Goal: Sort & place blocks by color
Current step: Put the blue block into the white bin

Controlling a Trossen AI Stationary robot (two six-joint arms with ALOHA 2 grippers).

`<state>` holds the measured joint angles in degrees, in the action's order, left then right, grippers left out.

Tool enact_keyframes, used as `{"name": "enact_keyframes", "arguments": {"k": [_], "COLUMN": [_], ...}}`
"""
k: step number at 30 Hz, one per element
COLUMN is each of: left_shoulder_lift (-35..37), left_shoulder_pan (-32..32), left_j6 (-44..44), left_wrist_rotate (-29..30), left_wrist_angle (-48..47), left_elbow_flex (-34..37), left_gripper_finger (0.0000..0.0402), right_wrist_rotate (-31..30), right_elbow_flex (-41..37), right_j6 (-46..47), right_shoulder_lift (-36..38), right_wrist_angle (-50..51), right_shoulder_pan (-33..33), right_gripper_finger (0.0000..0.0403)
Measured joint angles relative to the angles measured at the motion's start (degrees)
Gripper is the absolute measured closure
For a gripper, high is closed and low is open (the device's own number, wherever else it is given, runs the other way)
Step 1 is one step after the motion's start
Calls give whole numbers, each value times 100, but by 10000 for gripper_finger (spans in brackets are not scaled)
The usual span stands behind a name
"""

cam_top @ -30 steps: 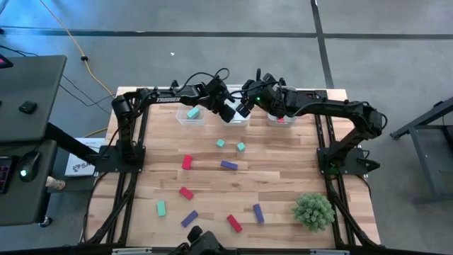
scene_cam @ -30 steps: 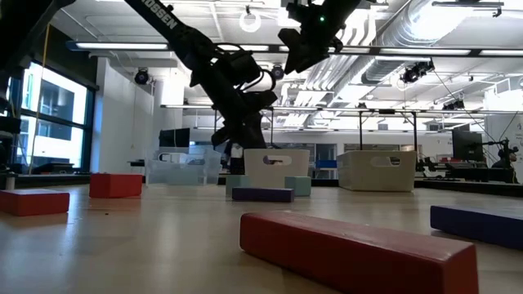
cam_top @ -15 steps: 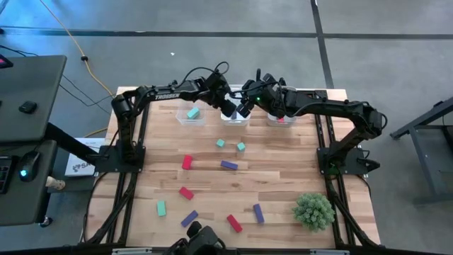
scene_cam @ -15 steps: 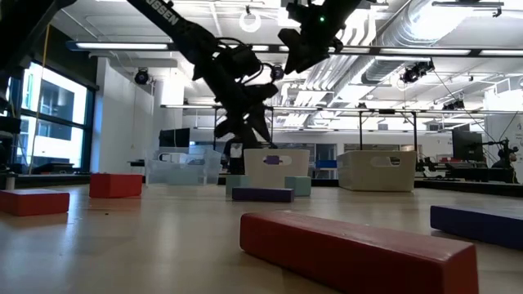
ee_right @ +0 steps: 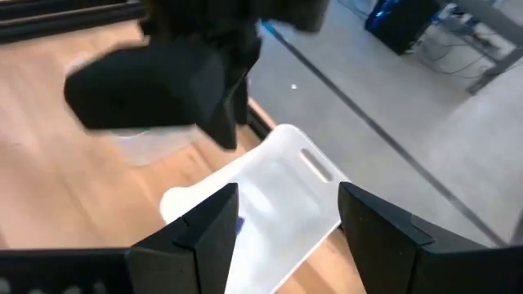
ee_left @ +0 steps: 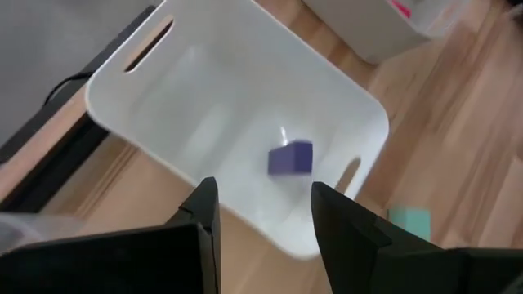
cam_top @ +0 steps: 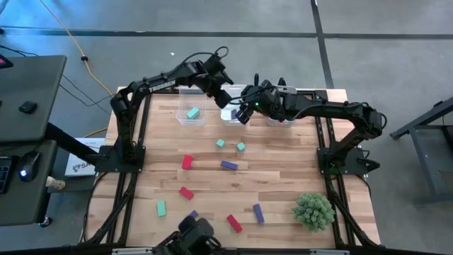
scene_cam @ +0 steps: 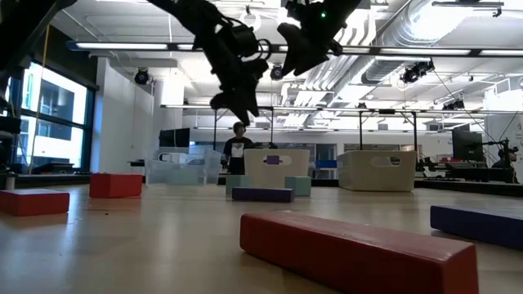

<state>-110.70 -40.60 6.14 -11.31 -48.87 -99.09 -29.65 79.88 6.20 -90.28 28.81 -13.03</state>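
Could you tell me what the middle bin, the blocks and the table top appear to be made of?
Middle bin: thin translucent whitish plastic by the look, smooth, with moulded slot handles. Purple block inside it: solid, matt, evenly coloured; painted wood or plastic, I cannot tell which. The red block looks the same. Table top: pale wood, with visible plank strips and grain.

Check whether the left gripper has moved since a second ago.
Yes. The left gripper has risen away from the white middle bin, leaving a purple block inside.
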Motion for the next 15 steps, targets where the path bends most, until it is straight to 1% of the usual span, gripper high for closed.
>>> {"name": "enact_keyframes", "arguments": {"k": [3, 8, 10, 12, 15], "left_shoulder_lift": [168, 619, 819, 1040, 1357], "left_shoulder_pan": [-26, -26, -26, -25, 43], "left_j6": [-286, -493, -548, -597, -641], "left_wrist_rotate": [37, 234, 378, 399, 469], "left_wrist_angle": [-421, -739, -850, -1062, -1528], "left_elbow_flex": [-114, -126, -126, -126, -104], "left_gripper_finger": [291, 291, 291, 291, 291], "right_wrist_rotate": [157, 523, 777, 1081, 1511], "right_elbow_flex": [0, 0, 0, 0, 0], "right_j6": [205, 803, 1085, 1381, 1879], "right_shoulder_lift": [0, 0, 0, 0, 0], "right_wrist_angle": [88, 324, 392, 425, 492], "right_shoulder_pan": [54, 171, 215, 264, 359], "right_gripper_finger": [201, 201, 201, 201, 201]}}
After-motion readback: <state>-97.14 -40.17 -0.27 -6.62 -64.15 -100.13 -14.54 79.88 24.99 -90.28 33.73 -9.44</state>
